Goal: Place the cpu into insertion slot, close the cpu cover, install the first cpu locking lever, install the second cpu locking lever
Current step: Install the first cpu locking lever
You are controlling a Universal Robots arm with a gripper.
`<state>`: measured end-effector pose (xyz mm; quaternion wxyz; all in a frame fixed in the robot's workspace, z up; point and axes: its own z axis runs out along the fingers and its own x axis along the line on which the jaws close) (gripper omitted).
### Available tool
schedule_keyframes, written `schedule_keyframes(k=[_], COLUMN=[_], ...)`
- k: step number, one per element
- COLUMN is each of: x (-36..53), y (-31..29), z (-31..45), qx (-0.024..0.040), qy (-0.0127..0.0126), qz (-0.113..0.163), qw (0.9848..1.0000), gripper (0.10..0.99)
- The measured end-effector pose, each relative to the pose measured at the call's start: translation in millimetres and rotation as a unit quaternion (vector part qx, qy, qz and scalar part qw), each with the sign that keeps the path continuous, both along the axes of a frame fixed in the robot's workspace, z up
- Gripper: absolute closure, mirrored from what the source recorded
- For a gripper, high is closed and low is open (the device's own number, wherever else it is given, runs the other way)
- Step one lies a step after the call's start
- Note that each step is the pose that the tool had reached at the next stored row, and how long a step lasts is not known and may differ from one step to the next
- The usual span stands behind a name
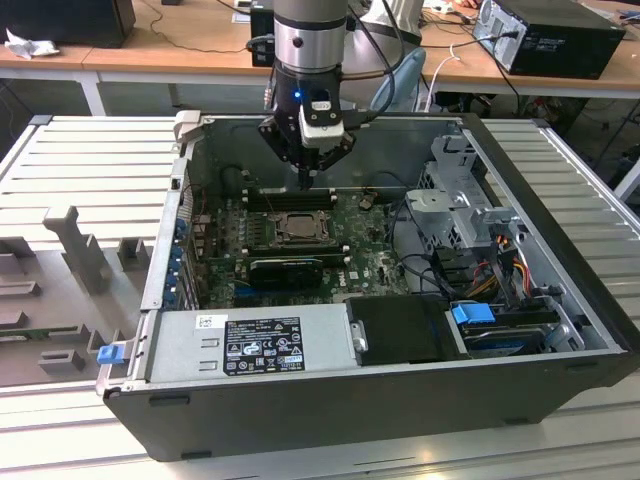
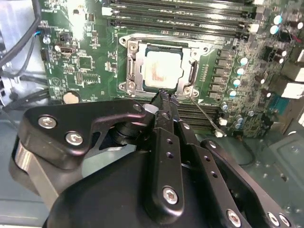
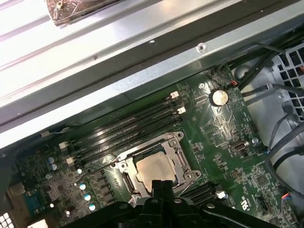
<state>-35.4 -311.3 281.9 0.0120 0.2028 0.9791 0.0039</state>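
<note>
PSU, a grey box w/ a label, sits at the front of the open PC case in the exterior view. The case lies flat on a ribbed pale surface. Behind the PSU a long black card runs across the green mobo.

Just past the card is the insertion slot, w/ the cpu already seated in it. In both wrist views the cpu's pale metal top shows through the window of the cpu cover, which lies flat around it. A thin wire lever angles away from one socket corner, across the board.

Next back is the hand, pointing down, fingers pressed together and holding nothing. In the second wrist view its tips reach the socket's edge, by the lever's root. Can't tell if they touch. In the exterior view they hang over the memory slots, just beyond the socket.

Further back, the arm rises out of the case. A metal drive cage w/ loose cables stands at the exterior view's right.
</note>
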Motion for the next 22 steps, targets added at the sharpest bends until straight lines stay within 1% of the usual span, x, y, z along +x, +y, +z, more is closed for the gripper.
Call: schedule_keyframes(k=[1,2,4,6,8,10,12,14,15,16,17,18,19,20,21,22], x=[0.0,0.0,0.0,0.0,0.0,0.0,0.0,0.0,0.0,0.0,0.0,0.0,-0.1,-0.8,-3.2,-6.0], y=[0.0,0.0,0.0,0.0,0.0,0.0,0.0,0.0,0.0,0.0,0.0,0.0,0.0,-0.1,-0.2,-0.2], z=[-0.1,-0.2,-0.4,-0.6,-0.7,-0.9,-1.1,-1.2,-1.4,-1.6,-1.8,-2.0,-2.4,-3.1,-4.3,-5.4], qx=[0.0000,0.0000,0.0000,0.0000,0.0000,0.0000,0.0000,0.0000,0.0000,0.0000,0.0000,0.0001,0.0002,0.0010,0.0029,0.0052], qy=[0.0000,0.0000,0.0000,0.0000,0.0000,0.0000,0.0000,0.0000,0.0000,0.0000,0.0000,0.0000,-0.0001,-0.0002,-0.0005,-0.0009], qz=[0.007,0.021,0.042,0.064,0.077,0.098,0.110,0.124,0.136,0.150,0.165,0.172,0.176,0.183,0.185,0.186], qw=[1.0000,0.9998,0.9991,0.9979,0.9970,0.9952,0.9939,0.9923,0.9907,0.9887,0.9863,0.9852,0.9845,0.9832,0.9827,0.9826], gripper=[0.980,0.980,0.980,0.980,0.980,0.980,0.980,0.980,0.980,0.980,0.980,0.980,0.980,0.980,0.980,0.980])
